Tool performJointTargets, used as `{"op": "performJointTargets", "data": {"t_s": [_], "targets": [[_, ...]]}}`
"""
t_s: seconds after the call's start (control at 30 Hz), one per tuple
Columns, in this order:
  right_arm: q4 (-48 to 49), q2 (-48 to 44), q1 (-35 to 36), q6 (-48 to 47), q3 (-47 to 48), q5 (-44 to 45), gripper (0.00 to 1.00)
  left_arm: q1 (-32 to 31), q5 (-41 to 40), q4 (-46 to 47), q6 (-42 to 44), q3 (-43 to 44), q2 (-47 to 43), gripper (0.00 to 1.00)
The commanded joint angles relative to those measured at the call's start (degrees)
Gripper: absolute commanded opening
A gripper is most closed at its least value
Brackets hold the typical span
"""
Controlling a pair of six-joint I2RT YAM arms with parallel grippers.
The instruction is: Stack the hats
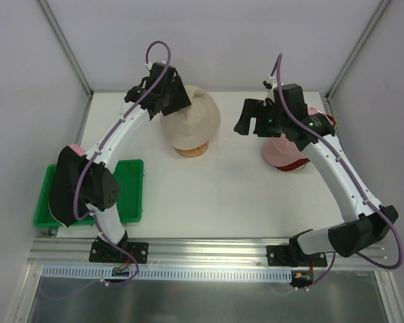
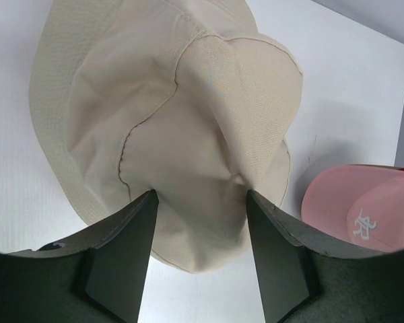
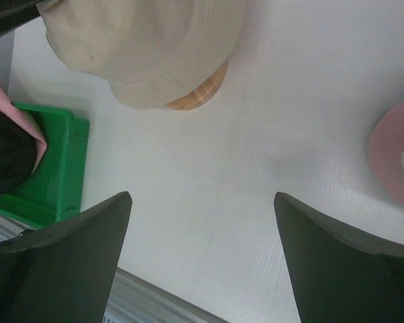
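Note:
A beige bucket hat (image 1: 192,118) sits over the wooden stand (image 1: 192,151) at the back middle of the table. My left gripper (image 1: 177,102) is at the hat's back left; in the left wrist view it (image 2: 200,196) stands open, with a fold of the beige hat (image 2: 188,121) lying between the fingers and touching both. My right gripper (image 1: 250,118) hangs wide open and empty to the right of the hat, over bare table (image 3: 202,195). A pink cap (image 1: 286,155) lies on a red one under the right arm. A black hat (image 1: 71,188) and a pink hat (image 1: 71,149) lie on the green tray (image 1: 131,195).
The tray sits at the front left by the left arm's base. The back wall and the frame posts bound the table behind the stand. A metal rail (image 1: 209,252) runs along the near edge.

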Motion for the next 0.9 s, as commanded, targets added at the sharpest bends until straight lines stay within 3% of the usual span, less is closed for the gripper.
{"op": "performJointTargets", "data": {"t_s": [0.0, 0.4, 0.87], "targets": [[1.26, 1.30, -0.29, -0.83, 1.42, -0.18, 0.93, 0.47, -1.03, -1.27, 0.47, -0.18, -1.55, 0.56], [1.97, 8.69, -0.29, -0.57, 6.79, -4.48, 0.93, 0.56, -2.78, -1.27, 2.84, -0.88, -4.01, 0.67], [5.04, 16.77, 1.90, 0.57, 12.67, -8.53, 0.93, 2.76, -2.08, -1.27, 3.98, -2.72, -5.16, 0.69]]}}
